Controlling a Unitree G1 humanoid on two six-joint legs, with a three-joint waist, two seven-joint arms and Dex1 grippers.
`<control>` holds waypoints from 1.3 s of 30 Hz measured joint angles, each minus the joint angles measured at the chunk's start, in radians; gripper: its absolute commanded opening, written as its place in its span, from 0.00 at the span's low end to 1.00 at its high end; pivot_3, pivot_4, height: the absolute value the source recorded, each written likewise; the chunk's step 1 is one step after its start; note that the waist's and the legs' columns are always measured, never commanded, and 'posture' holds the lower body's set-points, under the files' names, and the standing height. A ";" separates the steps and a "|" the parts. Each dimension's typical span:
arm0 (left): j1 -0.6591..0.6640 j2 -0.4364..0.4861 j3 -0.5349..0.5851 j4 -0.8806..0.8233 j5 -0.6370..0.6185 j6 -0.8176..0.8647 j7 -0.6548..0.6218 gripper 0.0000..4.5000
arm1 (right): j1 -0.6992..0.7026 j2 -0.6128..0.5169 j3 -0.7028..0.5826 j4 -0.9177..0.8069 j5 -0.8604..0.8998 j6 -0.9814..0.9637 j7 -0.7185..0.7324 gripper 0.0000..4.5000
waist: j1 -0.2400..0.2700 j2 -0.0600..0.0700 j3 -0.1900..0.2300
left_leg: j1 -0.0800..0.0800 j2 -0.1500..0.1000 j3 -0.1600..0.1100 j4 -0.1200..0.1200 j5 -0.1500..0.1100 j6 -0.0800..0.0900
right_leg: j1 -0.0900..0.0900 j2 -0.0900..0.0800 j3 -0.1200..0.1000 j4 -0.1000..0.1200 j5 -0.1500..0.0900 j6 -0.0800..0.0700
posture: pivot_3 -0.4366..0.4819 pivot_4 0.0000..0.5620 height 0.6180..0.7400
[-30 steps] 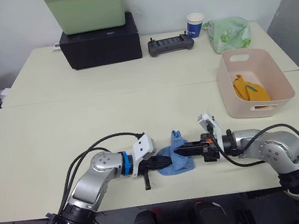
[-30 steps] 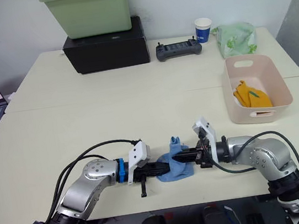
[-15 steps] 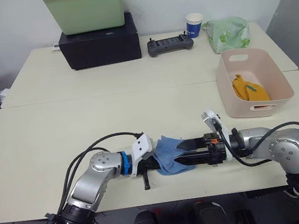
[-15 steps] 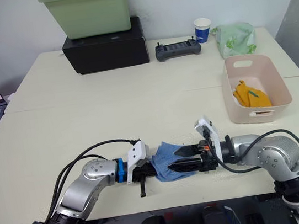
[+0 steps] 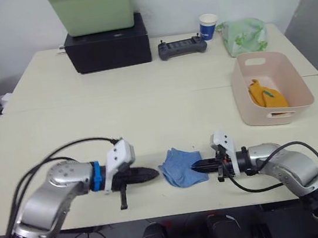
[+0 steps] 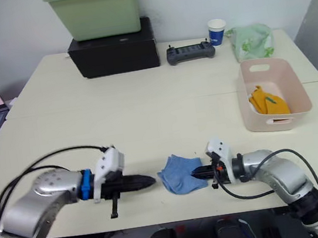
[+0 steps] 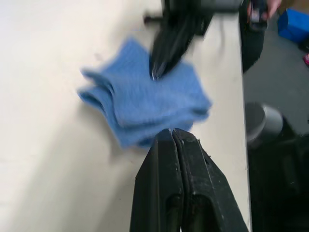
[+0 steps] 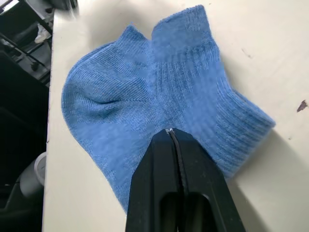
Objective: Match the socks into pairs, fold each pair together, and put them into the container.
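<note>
Nearest the table's front edge: folded blue socks, flat between both grippers. Left gripper closed, empty, just clear. Right gripper closed, tip on sock; whether pinching, unclear. Grip both layers before lifting. Farther right: container, mustard socks inside.

Silver-grey rounded arms trail black cables, each with a white wrist block, the left hand behind a blue ring, fingers black.
</note>
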 measured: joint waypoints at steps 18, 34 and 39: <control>-0.020 -0.156 -0.289 0.287 0.390 -0.457 0.091 0.00 | -0.093 0.130 -0.321 0.012 0.343 0.716 -0.296 0.84 | -0.009 0.000 -0.003 | 0.002 0.000 0.001 -0.001 -0.001 0.001 | 0.000 0.003 0.001 0.001 0.003 -0.004 | 0.48 0.27 1.00; 0.006 -0.154 -0.267 0.296 0.397 -0.495 0.103 0.00 | -0.194 0.428 -0.401 0.230 0.315 0.824 -0.418 0.48 | -0.021 0.002 -0.010 | 0.003 0.001 0.001 -0.002 -0.001 0.001 | 0.000 0.007 0.002 0.002 0.002 -0.004 | 0.48 0.27 1.00; 0.018 -0.154 -0.253 0.283 0.385 -0.477 0.102 0.00 | -0.196 0.423 -0.391 0.221 0.308 0.809 -0.403 0.09 | -0.027 0.001 -0.010 | 0.003 0.001 0.001 -0.002 -0.001 0.002 | 0.000 0.007 0.002 0.001 0.002 -0.004 | 0.48 0.27 1.00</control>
